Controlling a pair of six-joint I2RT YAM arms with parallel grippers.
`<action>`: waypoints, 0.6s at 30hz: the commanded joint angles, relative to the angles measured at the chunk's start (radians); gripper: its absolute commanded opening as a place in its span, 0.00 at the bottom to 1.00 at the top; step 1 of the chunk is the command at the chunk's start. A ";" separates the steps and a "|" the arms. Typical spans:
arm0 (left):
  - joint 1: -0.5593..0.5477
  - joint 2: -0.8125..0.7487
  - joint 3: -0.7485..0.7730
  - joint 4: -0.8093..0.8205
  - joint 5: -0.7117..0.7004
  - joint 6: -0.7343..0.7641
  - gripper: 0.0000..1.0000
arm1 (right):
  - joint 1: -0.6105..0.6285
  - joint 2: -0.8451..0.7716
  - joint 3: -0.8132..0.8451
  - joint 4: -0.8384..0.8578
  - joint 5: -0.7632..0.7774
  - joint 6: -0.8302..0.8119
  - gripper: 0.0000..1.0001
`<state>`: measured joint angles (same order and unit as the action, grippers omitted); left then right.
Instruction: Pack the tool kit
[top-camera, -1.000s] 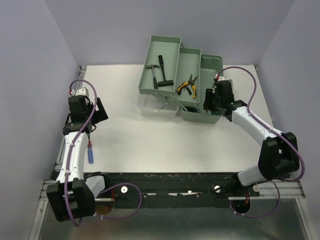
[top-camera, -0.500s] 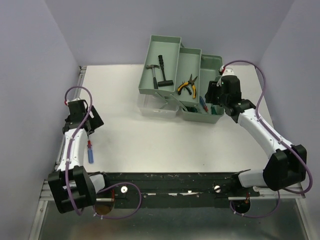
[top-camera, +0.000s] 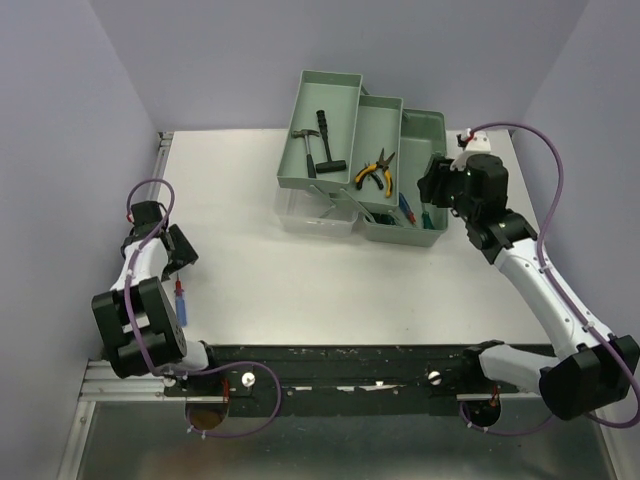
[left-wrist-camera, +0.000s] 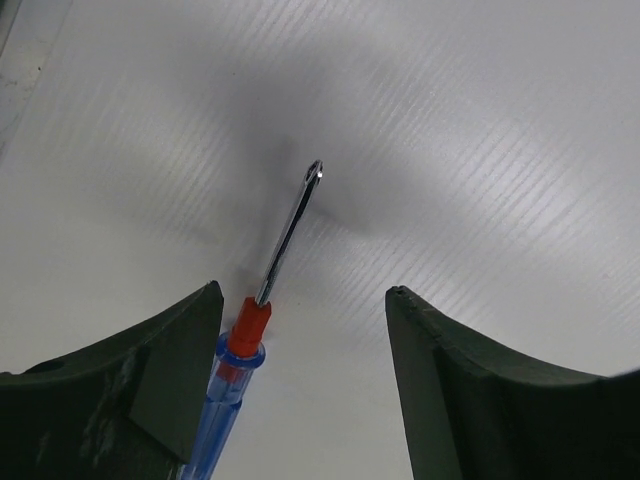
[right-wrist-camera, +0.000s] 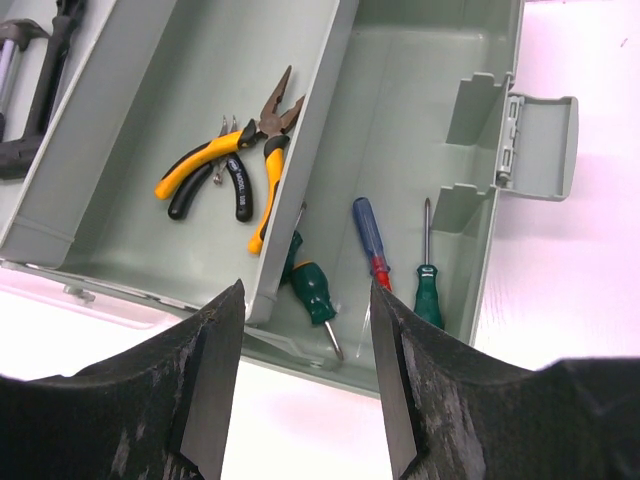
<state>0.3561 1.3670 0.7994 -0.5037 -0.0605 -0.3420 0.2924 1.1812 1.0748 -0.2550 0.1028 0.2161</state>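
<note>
- Sage-green plastic toolbox is noted at the far side of the white table, opened out into three stepped tiers.
- A hammer is seen in the far-left tier; yellow-handled pliers lie in the middle tier.
- Four screwdrivers are seen in the deep right compartment: a blue-handled one and three green-handled ones.
- Right claw is held above that compartment, jaws apart, nothing between them.
- A fifth screwdriver, with a clear blue handle and an orange collar, lies flat on the table near the left edge, well apart from the toolbox.
- Left claw is lowered over it, jaws apart. The handle lies just beside the finger on the left of the wrist view, and contact cannot be told. The shaft points away across the table.
</note>
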 joint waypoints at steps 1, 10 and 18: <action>0.015 0.078 0.055 -0.006 0.016 0.023 0.75 | -0.007 -0.054 -0.044 0.017 -0.014 -0.006 0.61; 0.020 0.165 0.073 -0.016 0.059 0.044 0.47 | -0.007 -0.112 -0.072 0.023 -0.008 -0.007 0.61; -0.005 0.195 0.089 -0.030 0.123 0.055 0.00 | -0.007 -0.233 -0.145 0.014 0.049 0.000 0.62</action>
<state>0.3664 1.5642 0.8715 -0.5140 0.0090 -0.3016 0.2924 1.0126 0.9817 -0.2474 0.1089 0.2169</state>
